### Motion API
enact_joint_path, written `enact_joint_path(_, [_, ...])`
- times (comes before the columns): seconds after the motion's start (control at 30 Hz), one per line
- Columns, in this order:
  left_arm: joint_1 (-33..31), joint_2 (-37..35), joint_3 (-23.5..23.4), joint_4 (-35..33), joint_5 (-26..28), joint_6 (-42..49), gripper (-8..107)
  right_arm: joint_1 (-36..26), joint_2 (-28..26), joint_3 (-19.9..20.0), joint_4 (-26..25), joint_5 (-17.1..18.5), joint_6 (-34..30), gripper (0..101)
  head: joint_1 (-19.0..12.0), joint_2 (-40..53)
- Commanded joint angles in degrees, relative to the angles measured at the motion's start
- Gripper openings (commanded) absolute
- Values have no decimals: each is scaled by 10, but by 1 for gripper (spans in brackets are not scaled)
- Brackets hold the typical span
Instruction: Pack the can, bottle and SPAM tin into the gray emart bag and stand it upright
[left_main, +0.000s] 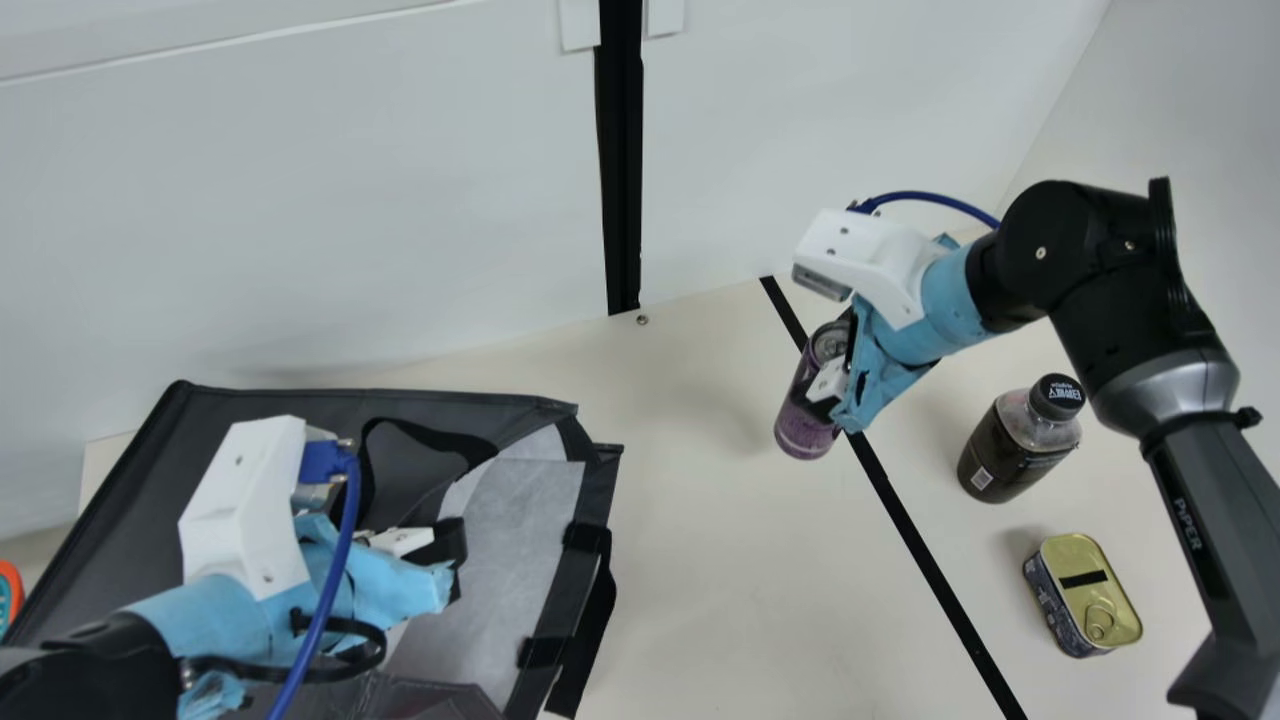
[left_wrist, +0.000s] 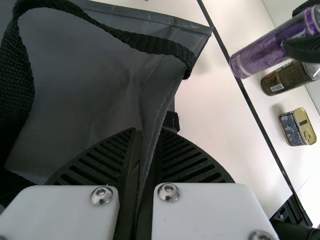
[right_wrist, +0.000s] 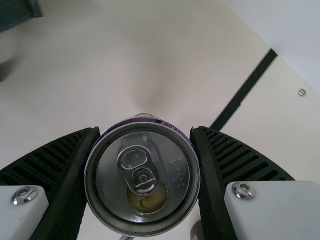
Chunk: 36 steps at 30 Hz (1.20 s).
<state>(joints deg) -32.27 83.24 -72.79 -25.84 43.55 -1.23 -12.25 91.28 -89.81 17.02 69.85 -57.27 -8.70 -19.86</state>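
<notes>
Grips the can in the right pincer, tilted in the main view with its lid toward half past twelve, its base toward half past six. Calls, probably, for a carry by that arm toward eight o'clock, to the gray emart bag and its pale lining. Pinches a fold of gray cloth there in the left pincer. Rests on the cream counter, from the right pincer: near four o'clock, bottle; farther, past four, SPAM tin. Ends toward twelve in white panels.
</notes>
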Motion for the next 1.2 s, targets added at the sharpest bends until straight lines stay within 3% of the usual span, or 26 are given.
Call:
enact_joint_path(0.0, [0,0,0,0,0,0,-8,6,-9,17,3,0,-8,0,-13,-1])
enact_joint_path(0.6, [0,0,0,0,0,0,-8,76,-71,126,45,0,-60,0,-13,-1])
enact_joint_path(1.17, [0,0,0,0,0,0,-8,112,-95,116,118,0,-35,0,-13,-1])
